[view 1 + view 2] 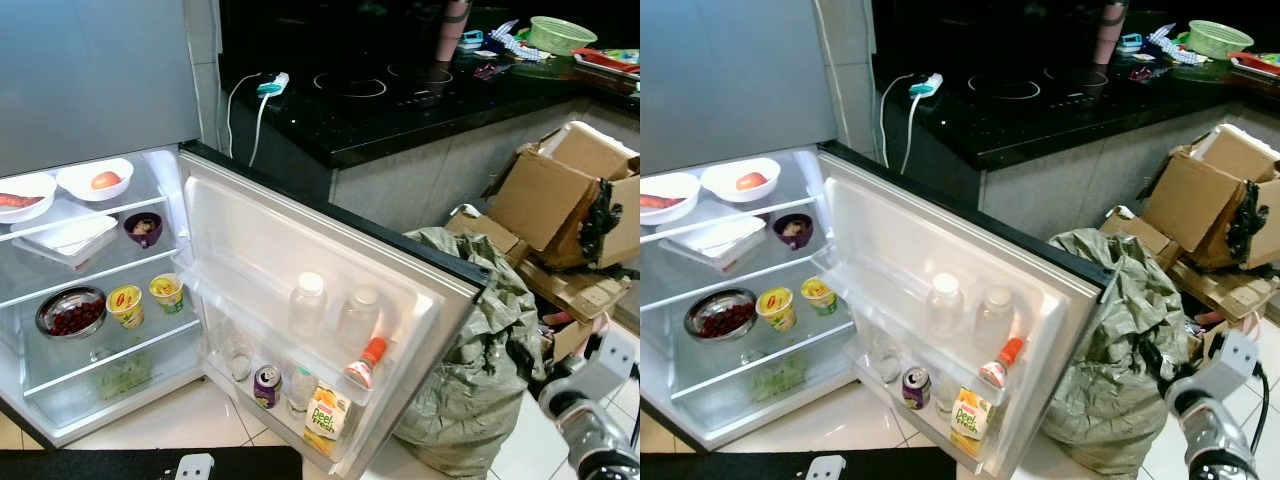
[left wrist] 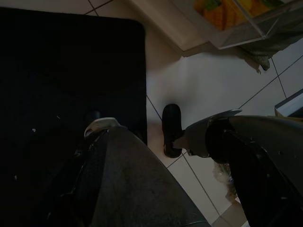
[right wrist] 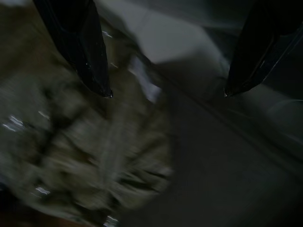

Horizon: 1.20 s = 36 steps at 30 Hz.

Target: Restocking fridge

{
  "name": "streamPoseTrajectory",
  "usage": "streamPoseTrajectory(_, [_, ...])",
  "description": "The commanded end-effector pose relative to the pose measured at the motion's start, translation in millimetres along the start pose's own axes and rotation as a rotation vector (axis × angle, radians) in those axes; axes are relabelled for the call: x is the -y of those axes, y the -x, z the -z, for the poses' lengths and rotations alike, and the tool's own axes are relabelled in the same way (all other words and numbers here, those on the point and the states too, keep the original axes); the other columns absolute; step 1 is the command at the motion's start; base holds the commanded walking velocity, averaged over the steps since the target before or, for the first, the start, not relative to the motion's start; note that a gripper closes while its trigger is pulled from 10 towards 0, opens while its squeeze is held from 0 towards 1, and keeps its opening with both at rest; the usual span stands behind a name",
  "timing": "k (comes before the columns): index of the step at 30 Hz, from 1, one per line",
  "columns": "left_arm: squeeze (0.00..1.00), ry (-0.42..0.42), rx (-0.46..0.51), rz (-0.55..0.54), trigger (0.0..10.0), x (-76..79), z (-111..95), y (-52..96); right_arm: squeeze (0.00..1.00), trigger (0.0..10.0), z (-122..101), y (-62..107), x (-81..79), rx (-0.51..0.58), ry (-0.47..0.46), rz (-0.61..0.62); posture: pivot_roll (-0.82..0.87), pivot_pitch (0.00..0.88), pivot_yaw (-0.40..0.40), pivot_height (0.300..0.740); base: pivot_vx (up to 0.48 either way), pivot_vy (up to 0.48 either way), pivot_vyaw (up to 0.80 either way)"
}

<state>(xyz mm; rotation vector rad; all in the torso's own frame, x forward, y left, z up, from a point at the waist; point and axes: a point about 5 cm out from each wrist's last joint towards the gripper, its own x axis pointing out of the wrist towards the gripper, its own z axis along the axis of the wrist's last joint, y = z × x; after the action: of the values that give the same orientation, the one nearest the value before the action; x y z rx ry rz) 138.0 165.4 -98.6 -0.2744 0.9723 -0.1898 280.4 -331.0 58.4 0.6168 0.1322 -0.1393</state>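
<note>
Left eye view: the fridge (image 1: pixel 100 90) stands open, its door (image 1: pixel 300 250) swung wide toward the robot. Shelves hold two white bowls (image 1: pixel 95 180), a purple cup (image 1: pixel 143 228), a steel bowl of red fruit (image 1: pixel 70 312) and two yellow cups (image 1: pixel 125 303). Door racks carry two clear bottles (image 1: pixel 308 303), a red-capped bottle (image 1: pixel 365 363), a purple can (image 1: pixel 267 386) and a juice carton (image 1: pixel 325 420), stored upright so they stay put as the door swings. Just beside the door lies a grey-green sack (image 1: pixel 480 370), probably not part of the stock to be loaded. Beyond it sit torn cardboard boxes (image 1: pixel 560 200) under a black counter (image 1: pixel 420 90).

Right gripper (image 3: pixel 168 92) is released, its fingers spread and empty, pointing at the blurred sack fabric, presumably to push the fridge door shut. Left gripper (image 2: pixel 142 137) hangs idle above a black mat (image 2: pixel 71 71) and white floor tiles (image 2: pixel 213 90); it is released. No item is in hand, so only closing the door is judged pending.
</note>
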Motion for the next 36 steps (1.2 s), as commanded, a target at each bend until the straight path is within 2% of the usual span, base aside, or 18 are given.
streamPoseTrajectory(1, [0.0, 0.029, -0.054, 0.004, 10.0, 1.8, 16.0, 2.9, 0.0, 10.0, -6.2, 0.8, -3.0, 0.015, -0.042, -0.099, -0.04, 0.0, -0.078, 0.74, 0.0, 0.0, 0.0])
streamPoseTrajectory(2, [0.0, 0.028, -0.055, 0.006, 10.0, 2.1, 16.3, 2.9, 0.0, 10.0, -6.5, 0.3, -7.3, 0.005, -0.051, -0.166, -0.04, 0.0, -0.078, 0.74, 0.0, 0.0, 0.0])
streamPoseTrajectory(3, [0.0, 0.029, -0.055, 0.007, 10.0, 2.1, 16.6, 3.0, 0.0, 10.0, -1.9, 1.2, -14.1, -0.051, -0.048, -0.284, -0.04, 0.0, -0.077, 0.74, 0.0, 0.0, 0.0])
streamPoseTrajectory(6, [0.0, 0.029, -0.056, 0.008, 10.0, 2.2, 16.6, 3.0, 0.0, 10.0, 2.6, 3.0, -17.3, -0.093, -0.037, -0.352, -0.04, 0.0, -0.077, 0.74, 0.0, 0.0, 0.0])
streamPoseTrajectory(9, [0.0, 0.027, -0.057, 0.008, 10.0, 1.9, 16.6, 3.1, 0.0, 10.0, 21.8, 12.0, -27.6, -0.252, -0.018, -0.575, -0.05, 0.0, -0.075, 0.74, 0.0, 0.0, 0.0])
streamPoseTrajectory(10, [0.0, 0.027, -0.057, 0.008, 10.0, 1.9, 16.6, 3.1, 0.0, 10.0, 21.8, 12.0, -27.6, -0.252, -0.018, -0.575, -0.05, 0.0, -0.075, 0.74, 0.0, 0.0, 0.0])
streamPoseTrajectory(12, [0.0, 0.025, -0.057, 0.008, 10.0, 1.8, 16.5, 3.1, 0.0, 10.0, 32.6, 16.1, -34.7, -0.335, -0.023, -0.683, -0.05, 0.0, -0.074, 0.74, 0.0, 0.0, 0.0])
streamPoseTrajectory(14, [0.0, 0.025, -0.057, 0.008, 10.0, 1.8, 16.5, 3.1, 0.0, 10.0, 32.6, 16.1, -34.7, -0.335, -0.023, -0.683, -0.05, 0.0, -0.074, 0.74, 0.0, 0.0, 0.0])
streamPoseTrajectory(16, [0.0, 0.023, -0.058, 0.009, 10.0, 2.1, 16.3, 2.9, 0.0, 10.0, 43.4, 22.0, -42.5, -0.434, -0.043, -0.809, -0.05, 0.0, -0.074, 0.74, 0.0, 0.0, 0.0])
streamPoseTrajectory(20, [0.0, 0.023, -0.058, 0.009, 10.0, 2.2, 16.2, 2.8, 0.0, 10.0, 49.4, 27.4, -46.7, -0.506, -0.06, -0.895, -0.05, 0.0, -0.075, 0.74, 0.0, 0.0, 0.0])
streamPoseTrajectory(23, [0.0, 0.023, -0.059, 0.008, 10.0, 2.3, 16.4, 2.8, 0.0, 10.0, 52.7, 29.0, -46.6, -0.537, -0.039, -0.902, -0.06, 0.0, -0.076, 0.74, 0.0, 0.0, 0.0])
streamPoseTrajectory(26, [0.0, 0.022, -0.064, 0.005, 10.0, 2.5, 17.6, 2.9, 0.0, 10.0, 60.0, 30.5, -39.9, -0.584, 0.006, -0.826, -0.06, 0.0, -0.076, 0.74, 0.0, 0.0, 0.0])
streamPoseTrajectory(30, [0.0, 0.024, -0.07, 0.004, 10.0, 3.2, 19.6, 3.1, 0.0, 10.0, 82.0, 39.9, -9.7, -0.667, 0.195, -0.49, -0.06, 0.0, -0.077, 0.74, 0.0, 0.0, 0.0])
streamPoseTrajectory(35, [0.0, 0.022, -0.078, 0.002, 10.0, 3.2, 21.6, 3.6, 0.0, 10.0, 87.4, 40.7, 2.7, -0.625, 0.258, -0.283, -0.06, 0.0, -0.077, 0.74, 0.0, 0.0, 0.0])
streamPoseTrajectory(36, [0.0, 0.021, -0.08, 0.002, 10.0, 3.1, 22.1, 3.8, 0.0, 10.0, 89.0, 40.3, 0.9, -0.606, 0.246, -0.289, -0.06, 0.0, -0.077, 0.74, 0.0, 0.0, 0.0])
